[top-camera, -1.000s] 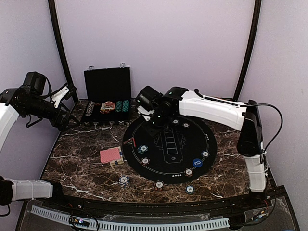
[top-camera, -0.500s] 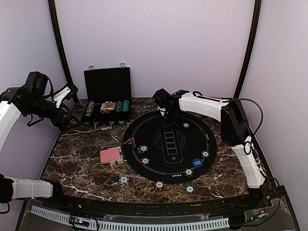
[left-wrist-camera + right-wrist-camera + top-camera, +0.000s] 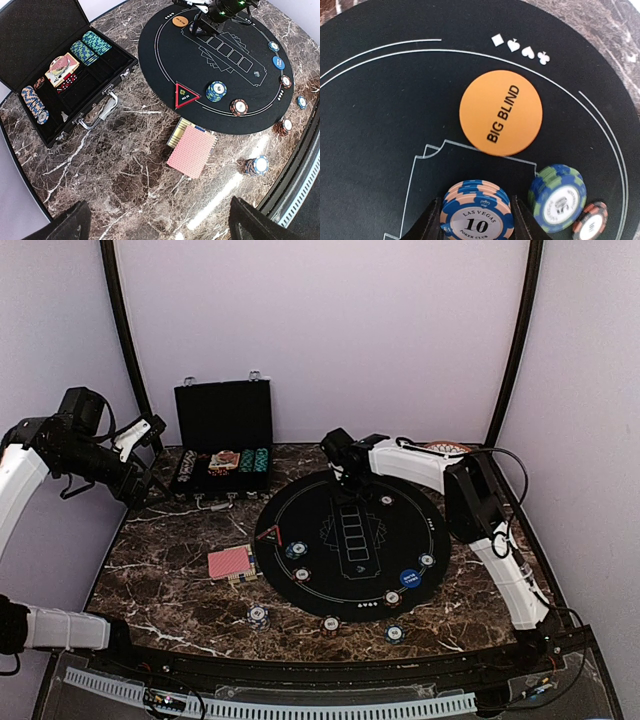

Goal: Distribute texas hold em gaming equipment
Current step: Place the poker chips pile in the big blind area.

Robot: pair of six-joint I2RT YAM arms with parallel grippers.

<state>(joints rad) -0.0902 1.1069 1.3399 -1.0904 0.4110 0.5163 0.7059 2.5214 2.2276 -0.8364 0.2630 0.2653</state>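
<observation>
My right gripper (image 3: 345, 478) is low over the far part of the black round mat (image 3: 350, 540). In the right wrist view it (image 3: 477, 222) is shut on a stack of blue-and-peach "10" chips (image 3: 477, 212), one finger against each side. The orange BIG BLIND disc (image 3: 501, 112) lies just beyond, and a green-and-blue chip stack (image 3: 557, 197) is to the right. My left gripper (image 3: 160, 230) is open and empty, held high over the marble at the left. The red-backed card deck (image 3: 192, 150) lies beside the mat's left edge. A blue disc (image 3: 409, 578) sits near right on the mat.
The open black chip case (image 3: 60, 70) stands at the back left with chip rows inside. Single chips and small stacks (image 3: 258, 616) ring the mat's near edge. A red ALL IN triangle (image 3: 186, 95) lies on the mat. A patterned plate (image 3: 445, 448) sits behind the right arm.
My right gripper has come down from high over the mat, left of its middle, back and a little rightward to its far middle. The left arm has barely moved.
</observation>
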